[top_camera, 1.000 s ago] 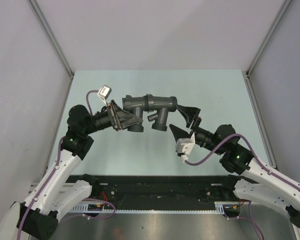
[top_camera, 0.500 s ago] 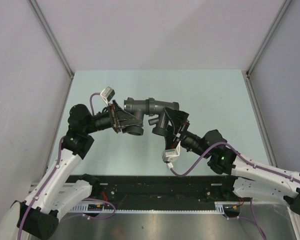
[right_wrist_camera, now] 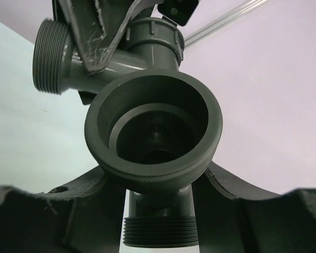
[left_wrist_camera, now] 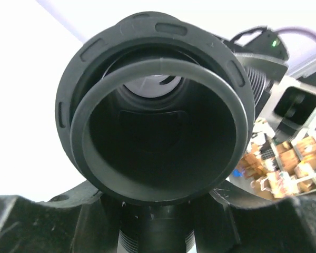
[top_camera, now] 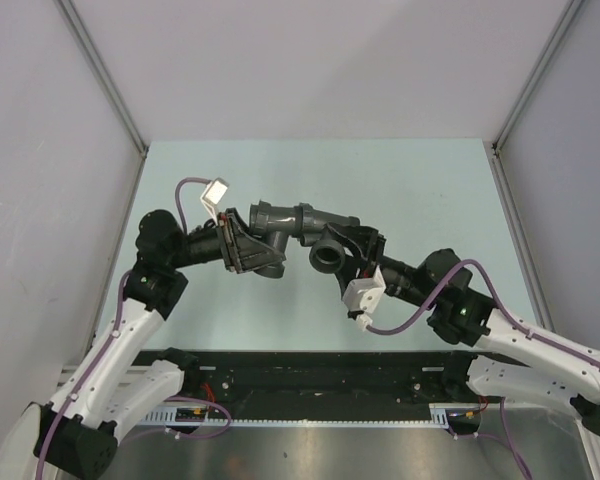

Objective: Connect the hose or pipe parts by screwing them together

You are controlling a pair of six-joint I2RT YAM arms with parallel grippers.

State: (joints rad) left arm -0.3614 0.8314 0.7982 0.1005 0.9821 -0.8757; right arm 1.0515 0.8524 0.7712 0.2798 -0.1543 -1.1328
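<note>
The two dark grey pipe parts hang joined above the table, between my grippers. My left gripper (top_camera: 248,247) is shut on the flared-end pipe part (top_camera: 273,220). In the left wrist view its wide round mouth (left_wrist_camera: 76,137) fills the frame, and that gripper (left_wrist_camera: 155,213) clamps it from below. My right gripper (top_camera: 353,252) is shut on the branched fitting (top_camera: 327,255), whose round port faces up at the top camera. In the right wrist view this gripper (right_wrist_camera: 158,211) flanks the fitting (right_wrist_camera: 97,132). A threaded end (right_wrist_camera: 159,232) hangs below the fitting, and another threaded end (right_wrist_camera: 48,48) sticks out at the upper left.
The pale green table (top_camera: 430,190) lies under both arms, with grey walls on three sides. A purple cable (top_camera: 420,305) loops from the right wrist, and a white connector (top_camera: 217,190) sits above the left wrist. The black base rail (top_camera: 310,375) runs along the near edge.
My right gripper came in from the right with its jaws wide and closed on the branched fitting. The joined parts turned, so the fitting's round port now faces upward.
</note>
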